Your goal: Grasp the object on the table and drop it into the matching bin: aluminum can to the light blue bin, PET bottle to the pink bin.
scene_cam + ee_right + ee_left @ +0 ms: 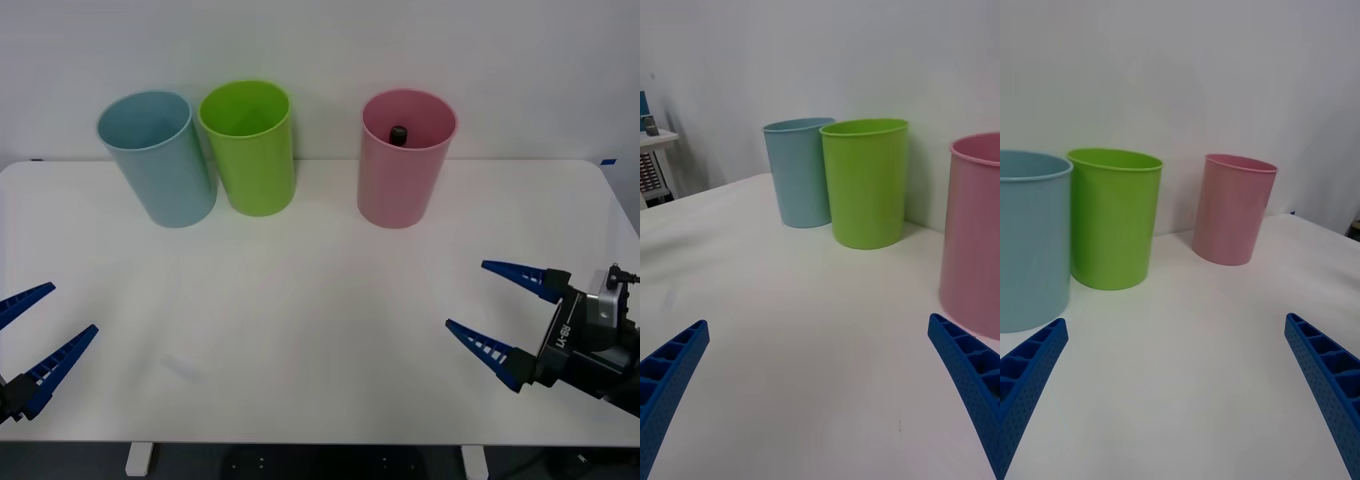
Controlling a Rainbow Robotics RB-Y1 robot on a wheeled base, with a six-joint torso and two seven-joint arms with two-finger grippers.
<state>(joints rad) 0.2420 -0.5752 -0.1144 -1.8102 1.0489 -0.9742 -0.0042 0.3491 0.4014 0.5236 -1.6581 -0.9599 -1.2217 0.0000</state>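
PET bottle point(399, 134) sits inside the pink bin point(401, 180), far ahead of my right tool point(497, 316). Both tools spread wide, empty, high over the desk point(320, 300); left tool point(30, 345) at near-left edge.

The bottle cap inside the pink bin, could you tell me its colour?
Black; the bottle cap shows best in the front view, inside the pink bin.

The white table point(320, 300) carries three bins standing upright, light blue bin point(160, 155), lime green bin point(250, 145) and pink bin point(403, 170), all well beyond the open jaws.
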